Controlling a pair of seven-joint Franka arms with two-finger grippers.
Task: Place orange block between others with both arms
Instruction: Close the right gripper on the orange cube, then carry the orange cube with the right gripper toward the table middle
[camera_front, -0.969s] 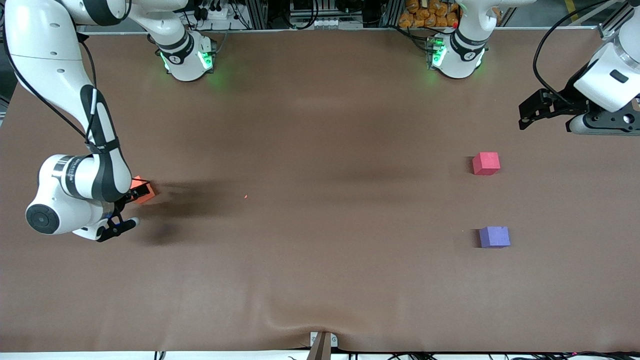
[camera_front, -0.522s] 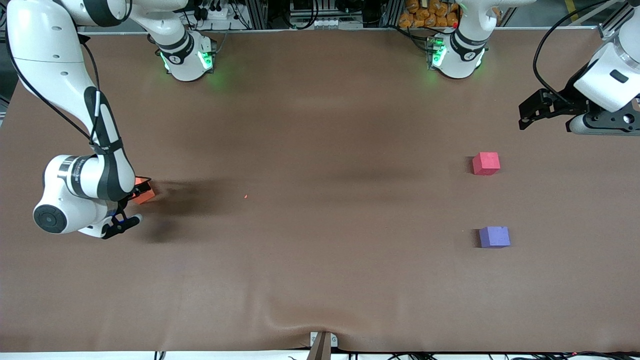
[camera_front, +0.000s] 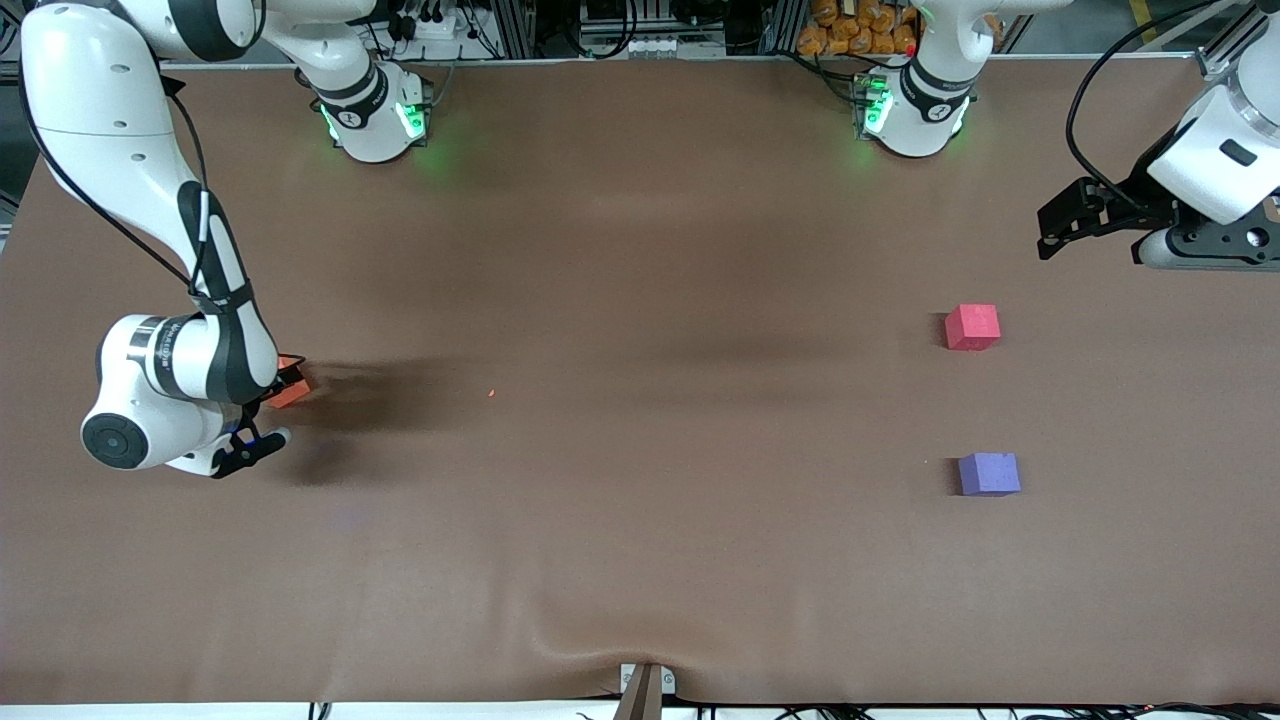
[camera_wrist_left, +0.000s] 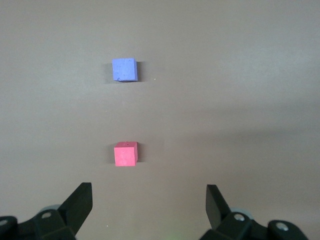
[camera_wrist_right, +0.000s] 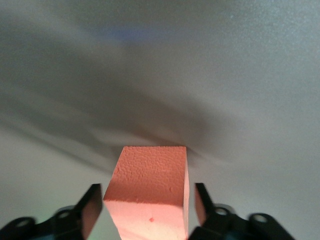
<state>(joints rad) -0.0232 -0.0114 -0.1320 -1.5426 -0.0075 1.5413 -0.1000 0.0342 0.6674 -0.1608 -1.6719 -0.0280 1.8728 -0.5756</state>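
The orange block (camera_front: 293, 392) (camera_wrist_right: 150, 190) rests on the table at the right arm's end. My right gripper (camera_front: 278, 408) (camera_wrist_right: 147, 187) is lowered over it, open, one finger close on each side with a narrow gap showing. The others, a pinkish-red cube (camera_front: 972, 326) (camera_wrist_left: 125, 153) and a purple-blue cube (camera_front: 989, 473) (camera_wrist_left: 124, 69), sit apart at the left arm's end, the purple-blue one nearer the front camera. My left gripper (camera_front: 1048, 232) (camera_wrist_left: 148, 186) waits in the air, open and empty, over the table's left-arm end.
The brown table cover (camera_front: 640, 450) lies bare between the orange block and the two cubes, with a raised fold (camera_front: 600, 640) near its front edge. The arms' bases (camera_front: 375, 115) (camera_front: 915, 110) stand along the back edge.
The right arm's wrist has shifted slightly toward the orange block, and its fingers have drawn in closer around it. The left arm and both cubes have not moved.
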